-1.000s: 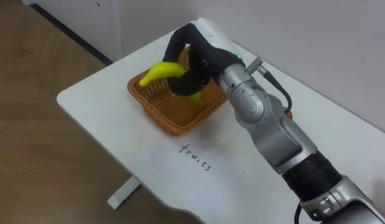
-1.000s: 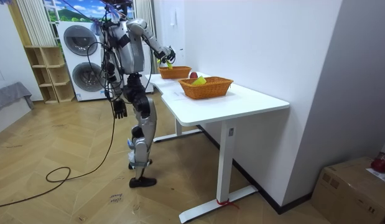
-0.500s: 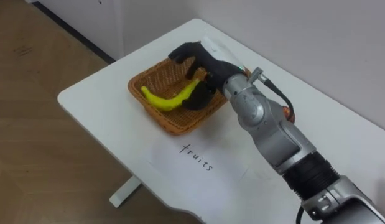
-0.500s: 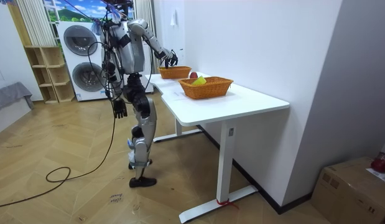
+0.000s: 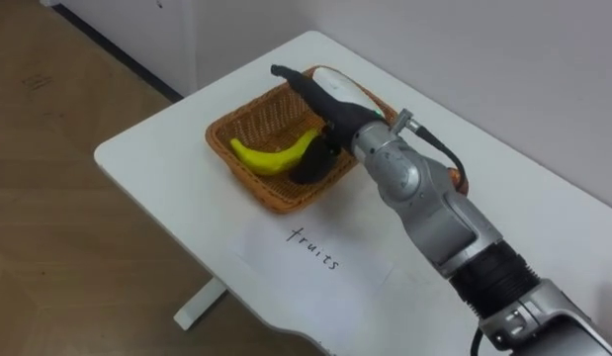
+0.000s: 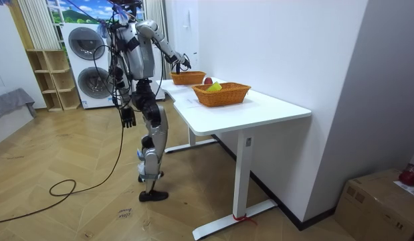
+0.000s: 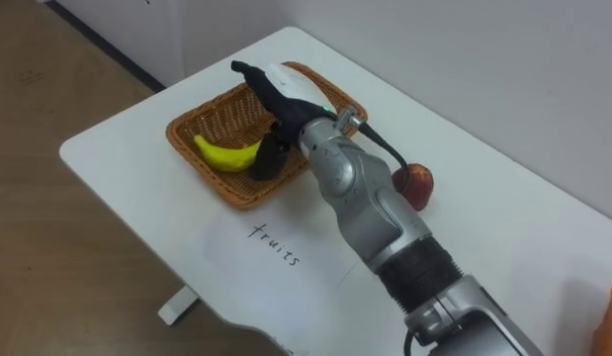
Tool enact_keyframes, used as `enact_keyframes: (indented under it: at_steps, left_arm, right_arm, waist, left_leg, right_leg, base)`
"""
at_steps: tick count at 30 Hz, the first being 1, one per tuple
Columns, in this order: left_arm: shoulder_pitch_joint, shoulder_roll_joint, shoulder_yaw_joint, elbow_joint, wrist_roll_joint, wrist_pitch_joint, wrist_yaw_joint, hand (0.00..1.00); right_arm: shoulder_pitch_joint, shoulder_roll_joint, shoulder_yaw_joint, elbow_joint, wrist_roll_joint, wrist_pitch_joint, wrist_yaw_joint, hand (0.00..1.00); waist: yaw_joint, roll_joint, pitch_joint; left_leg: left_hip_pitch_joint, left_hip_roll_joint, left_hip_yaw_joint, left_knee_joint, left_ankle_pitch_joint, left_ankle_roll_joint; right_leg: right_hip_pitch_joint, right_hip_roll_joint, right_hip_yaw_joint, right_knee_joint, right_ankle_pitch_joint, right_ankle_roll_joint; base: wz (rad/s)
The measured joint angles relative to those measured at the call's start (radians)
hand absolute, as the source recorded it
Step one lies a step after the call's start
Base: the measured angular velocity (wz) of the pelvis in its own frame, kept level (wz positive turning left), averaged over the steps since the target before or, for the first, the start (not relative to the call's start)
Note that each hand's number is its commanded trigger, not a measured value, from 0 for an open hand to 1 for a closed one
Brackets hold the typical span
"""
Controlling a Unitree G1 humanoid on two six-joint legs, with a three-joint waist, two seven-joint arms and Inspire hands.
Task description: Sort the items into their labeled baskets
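Wicker basket (image 5: 236, 170) sits near the end of the white counter (image 5: 167, 168), and a yellow banana (image 5: 271, 158) lies inside it on the woven bottom, curved and resting free. The robot's right hand (image 5: 325, 99) hovers over the basket's far side with its dark fingers (image 5: 291, 77) stretched out straight and holding nothing. Its thumb points down just beside the banana's nearer end. On the counter in front of the basket lies a sheet of paper (image 5: 286, 259) with a handwritten word. A red apple (image 7: 416, 183) rests on the counter beside the robot's forearm, apart from the basket.

From across the room, the robot stands upright at the counter's far end, right arm reaching out over it. Its left hand (image 6: 128, 119) hangs by its thigh; it is open. A second wicker basket (image 6: 220, 97) stands nearer along the counter.
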Motion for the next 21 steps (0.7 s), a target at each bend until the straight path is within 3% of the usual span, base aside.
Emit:
enact_keyframes:
  at_steps: [12,21]
  left_arm:
    - [-0.009,-0.004,0.005,0.018,0.000,0.000,-0.001,0.00]
    - [-0.006,-0.002,0.030,0.018,0.003,-0.003,-0.009,0.00]
  right_arm:
    - [0.000,-0.025,0.000,0.012,-0.030,0.001,0.031,0.00]
    - [0.001,-0.047,-0.004,-0.015,-0.086,0.000,0.040,0.00]
  waist:
    - [-0.002,-0.004,-0.0026]
    - [-0.033,-0.007,-0.0042]
  left_leg:
    - [0.006,0.000,0.005,0.005,0.000,0.000]
    - [0.019,0.001,0.009,0.005,0.000,0.000]
  right_leg:
    - [0.010,0.004,0.021,-0.016,0.000,0.000]
    - [0.022,0.003,0.025,-0.015,0.000,0.000]
  base:
    - [-0.01]
    - [-0.01]
